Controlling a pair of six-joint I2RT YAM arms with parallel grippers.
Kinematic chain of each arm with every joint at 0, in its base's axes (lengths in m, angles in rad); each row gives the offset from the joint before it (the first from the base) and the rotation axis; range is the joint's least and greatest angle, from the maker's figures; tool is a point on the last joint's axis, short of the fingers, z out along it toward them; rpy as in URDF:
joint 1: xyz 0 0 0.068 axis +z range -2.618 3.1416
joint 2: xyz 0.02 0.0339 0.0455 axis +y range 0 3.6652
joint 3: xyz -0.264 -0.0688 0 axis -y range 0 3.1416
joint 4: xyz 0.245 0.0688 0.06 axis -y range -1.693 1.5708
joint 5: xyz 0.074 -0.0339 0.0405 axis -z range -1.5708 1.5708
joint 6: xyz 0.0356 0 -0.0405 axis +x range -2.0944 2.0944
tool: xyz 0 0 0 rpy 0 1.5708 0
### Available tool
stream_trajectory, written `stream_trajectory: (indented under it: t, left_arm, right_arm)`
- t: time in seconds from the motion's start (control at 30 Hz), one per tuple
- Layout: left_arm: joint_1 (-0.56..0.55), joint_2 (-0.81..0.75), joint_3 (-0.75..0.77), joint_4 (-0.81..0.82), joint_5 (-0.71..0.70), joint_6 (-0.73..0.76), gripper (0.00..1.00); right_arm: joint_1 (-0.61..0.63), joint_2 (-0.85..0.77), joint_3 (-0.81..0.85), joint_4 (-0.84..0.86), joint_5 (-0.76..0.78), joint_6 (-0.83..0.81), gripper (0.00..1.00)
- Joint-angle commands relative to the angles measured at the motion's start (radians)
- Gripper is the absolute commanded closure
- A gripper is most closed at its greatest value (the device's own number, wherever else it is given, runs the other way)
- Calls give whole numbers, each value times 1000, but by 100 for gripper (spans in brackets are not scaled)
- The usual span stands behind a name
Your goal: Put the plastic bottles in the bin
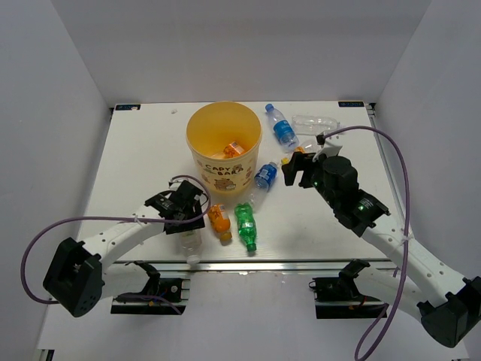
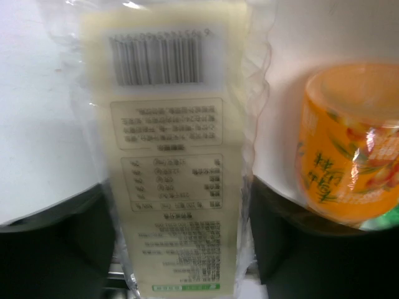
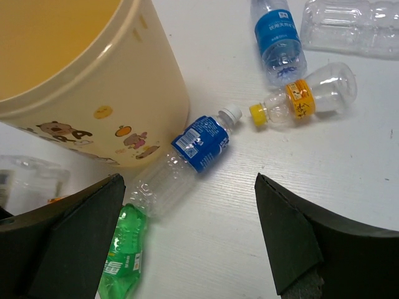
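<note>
The yellow-orange bin (image 1: 224, 147) stands mid-table with an orange item (image 1: 234, 149) inside. My left gripper (image 1: 184, 203) is down near the front edge, its fingers (image 2: 293, 249) open on both sides of a clear bottle with a pale label (image 2: 174, 156). An orange bottle (image 2: 349, 149) lies just to its right, then a green bottle (image 1: 246, 224). My right gripper (image 3: 193, 249) hangs open over bare table, right of the bin. Ahead of it lie a blue-labelled bottle (image 3: 199, 143) against the bin (image 3: 93, 81), a yellow-capped bottle (image 3: 299, 99), another blue-labelled bottle (image 3: 277, 37) and a clear plain bottle (image 3: 349, 25).
White walls close in the table (image 1: 135, 150) on the left, back and right. The green bottle (image 3: 121, 255) lies well away from my right gripper's left finger. The table's front edge runs just behind the left gripper.
</note>
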Motion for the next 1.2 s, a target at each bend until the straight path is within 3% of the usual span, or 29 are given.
stream_trajectory:
  t: [0.0,0.07,0.27,0.3,0.4,0.5,0.6,0.77,0.97,1.07,1.1,1.17]
  left_arm:
    - [-5,-30,59,-60,-137,-40,35]
    - [-5,-61,112,-123,-197,-80,59]
    - [-5,-156,355,-310,-488,-174,67]
    - [-5,-174,398,-331,-524,-182,72]
    - [-5,-204,549,-254,-608,-137,73]
    - [-5,-224,636,-79,-556,14,73]
    - [-5,-149,721,175,-404,154,73]
    - [-5,115,910,253,-327,268,73]
    - [-5,279,1010,282,-326,295,50]
    - [-3,312,1002,285,-352,283,46]
    - [-5,316,1002,279,-357,280,25]
    - [-3,313,1001,273,-364,271,3]
  right_arm:
    - [-11,-35,-18,7,14,22,11]
    - [-14,-44,-24,6,20,25,11]
    - [-36,-35,-51,-26,46,51,11]
    - [-39,-33,-53,-28,39,51,11]
    - [-44,-26,-53,-29,26,52,11]
    - [-47,-26,-62,-29,20,43,11]
    - [-48,-27,-73,-37,6,42,11]
    - [-50,-36,-100,-39,-3,42,11]
    - [-51,-39,-136,-45,-24,39,11]
    - [-54,-49,-148,-52,-26,40,11]
    - [-53,-52,-150,-52,-27,40,11]
    - [-53,-62,-153,-55,-35,40,11]
